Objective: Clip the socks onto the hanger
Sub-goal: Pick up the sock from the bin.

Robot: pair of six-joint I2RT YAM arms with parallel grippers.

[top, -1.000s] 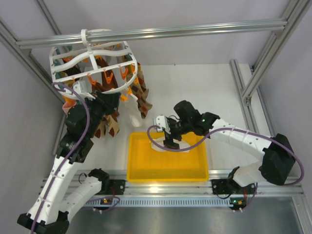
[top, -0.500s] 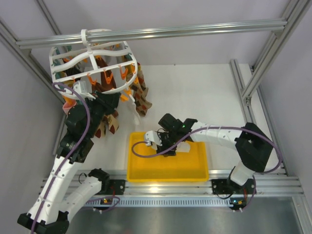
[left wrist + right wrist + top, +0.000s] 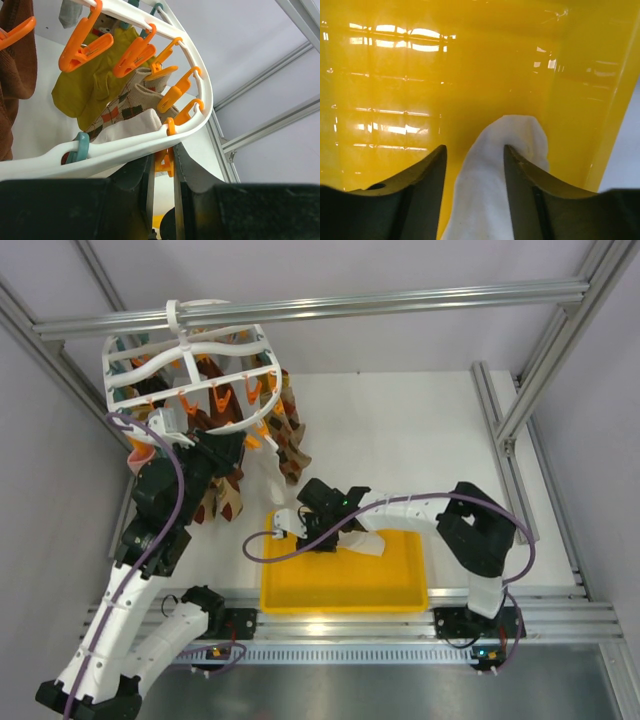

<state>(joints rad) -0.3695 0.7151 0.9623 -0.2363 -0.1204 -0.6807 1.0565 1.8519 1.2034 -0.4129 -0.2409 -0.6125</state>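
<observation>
The white lattice hanger [image 3: 190,365] hangs from the top rail at the back left, with orange and teal clips. My left gripper [image 3: 232,440] is raised under its rim [image 3: 125,145]; its jaws are nearly closed on an orange clip [image 3: 165,164]. One cream sock [image 3: 132,127] hangs clipped just behind that rim. The other cream sock [image 3: 366,542] lies in the yellow tray [image 3: 345,595]. My right gripper [image 3: 318,533] is low in the tray's back left. It stands open [image 3: 475,150] and straddles one end of the sock [image 3: 492,175], the right finger touching the fabric.
Brown-orange patterned socks [image 3: 290,435] and an olive sock [image 3: 90,90] hang from the hanger, and a pink sock [image 3: 140,455] shows at its left. Aluminium frame rails run across the back [image 3: 350,305] and down the right side [image 3: 500,410]. The tray wall [image 3: 615,100] is close to my right fingers.
My right gripper has come down into the tray and now sits at its back left over the sock's end. The left arm has stayed at the hanger.
</observation>
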